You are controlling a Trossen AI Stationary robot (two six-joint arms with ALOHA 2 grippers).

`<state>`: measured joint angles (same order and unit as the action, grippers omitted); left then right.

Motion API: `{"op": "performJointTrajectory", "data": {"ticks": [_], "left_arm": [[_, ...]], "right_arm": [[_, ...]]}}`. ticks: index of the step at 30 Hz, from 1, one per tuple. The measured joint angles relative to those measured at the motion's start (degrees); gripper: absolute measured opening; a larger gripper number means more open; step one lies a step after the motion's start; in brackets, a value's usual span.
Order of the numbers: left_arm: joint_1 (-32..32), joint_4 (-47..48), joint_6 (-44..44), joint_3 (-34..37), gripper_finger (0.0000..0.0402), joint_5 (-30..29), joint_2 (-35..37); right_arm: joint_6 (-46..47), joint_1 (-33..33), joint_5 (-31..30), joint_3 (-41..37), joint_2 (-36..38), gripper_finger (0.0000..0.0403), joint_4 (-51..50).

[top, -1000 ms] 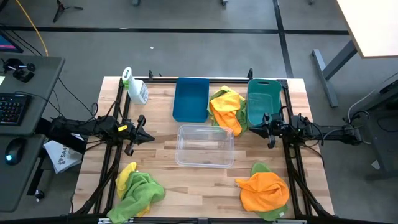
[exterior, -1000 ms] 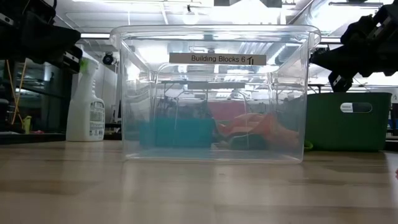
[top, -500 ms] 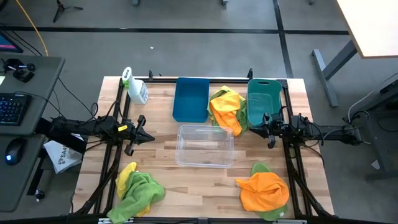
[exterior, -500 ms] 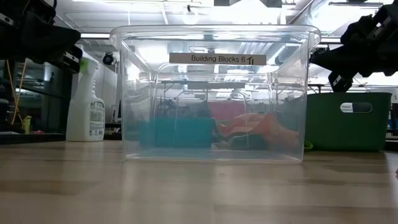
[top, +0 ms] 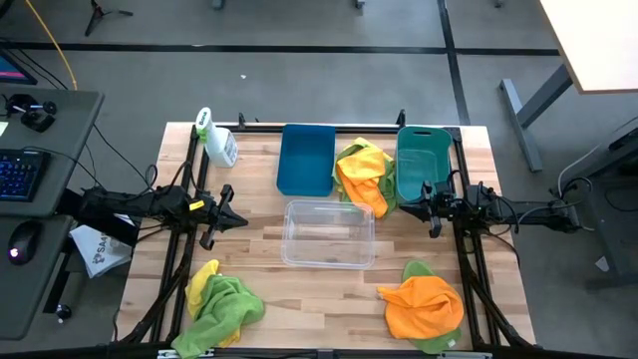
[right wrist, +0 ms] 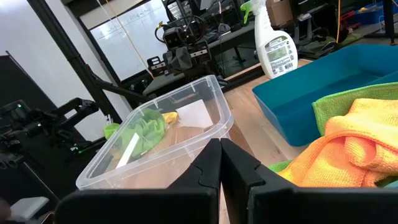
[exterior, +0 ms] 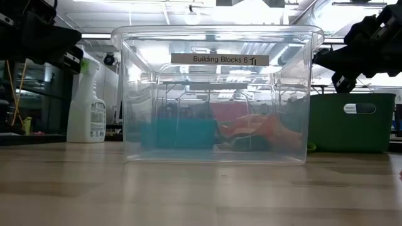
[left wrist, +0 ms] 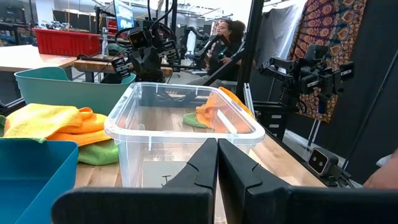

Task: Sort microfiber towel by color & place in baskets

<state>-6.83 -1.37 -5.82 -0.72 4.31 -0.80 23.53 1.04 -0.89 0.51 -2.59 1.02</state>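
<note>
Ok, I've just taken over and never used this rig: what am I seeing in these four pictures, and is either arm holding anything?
Two robot arms work at a wooden table. The overhead view shows the left gripper and right gripper, both shut and empty, either side of the clear bin. The table-level view looks through that bin. Each wrist view looks past its own shut fingers. Behind are the blue bin, teal bin and spray bottle. Towel piles lie unsorted.
</note>
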Motion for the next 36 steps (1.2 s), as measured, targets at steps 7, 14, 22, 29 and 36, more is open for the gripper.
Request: {"op": "performJointTrajectory", "data": {"ticks": [7,14,22,29,36], "left_arm": [[0.0,0.0,0.0,0.0,0.0001,0.0,0.0],[0.0,0.0,0.0,0.0,0.0001,0.0,0.0],[0.1,-0.1,6.6,0.0,0.0001,-0.3,0.0],[0.1,-0.2,19.9,0.0,0.0001,-1.1,0.0],[0.1,-9.0,11.1,0.0,0.0001,-1.2,0.0]], "right_arm": [[0.0,0.0,0.0,0.0,0.0,0.0000,0.0],[0.0,0.0,0.0,0.0,0.0,0.0000,0.0],[0.0,0.0,0.0,0.0,0.0,0.0000,0.0],[0.0,0.0,0.0,0.0,0.0,0.0000,0.0],[0.0,0.0,0.0,0.0,0.0,0.0000,0.0]]}}
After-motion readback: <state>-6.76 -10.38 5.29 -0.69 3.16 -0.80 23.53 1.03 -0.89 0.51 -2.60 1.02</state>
